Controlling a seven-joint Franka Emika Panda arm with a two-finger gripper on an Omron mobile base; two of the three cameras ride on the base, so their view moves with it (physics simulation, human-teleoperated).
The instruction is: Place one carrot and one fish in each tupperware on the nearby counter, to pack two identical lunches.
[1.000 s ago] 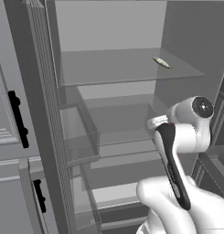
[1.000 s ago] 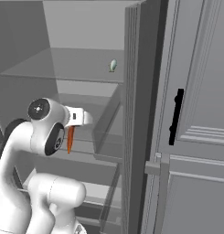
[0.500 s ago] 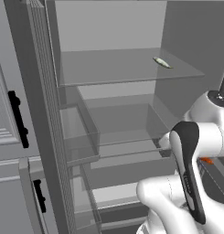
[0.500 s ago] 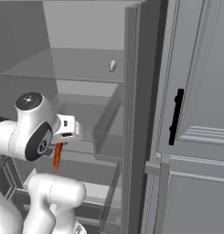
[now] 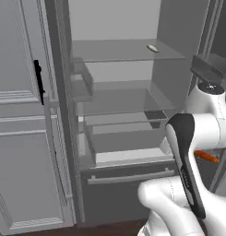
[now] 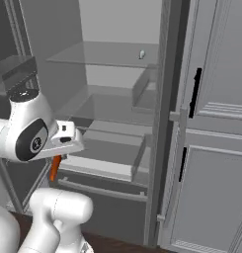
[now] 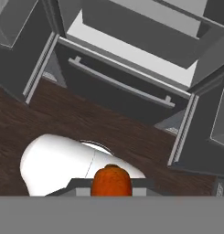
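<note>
Open fridge (image 5: 123, 92); shelved fish (image 5: 152, 48), pincer-held carrot (image 7: 111, 181).

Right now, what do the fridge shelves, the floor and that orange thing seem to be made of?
The top shelf looks like clear glass or plastic: you see the back wall through it. The floor looks like dark wood, with streaked grain. The carrot, a matte orange vegetable, is held in the jaws.

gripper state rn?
Gripper: closed on a carrot.
</note>
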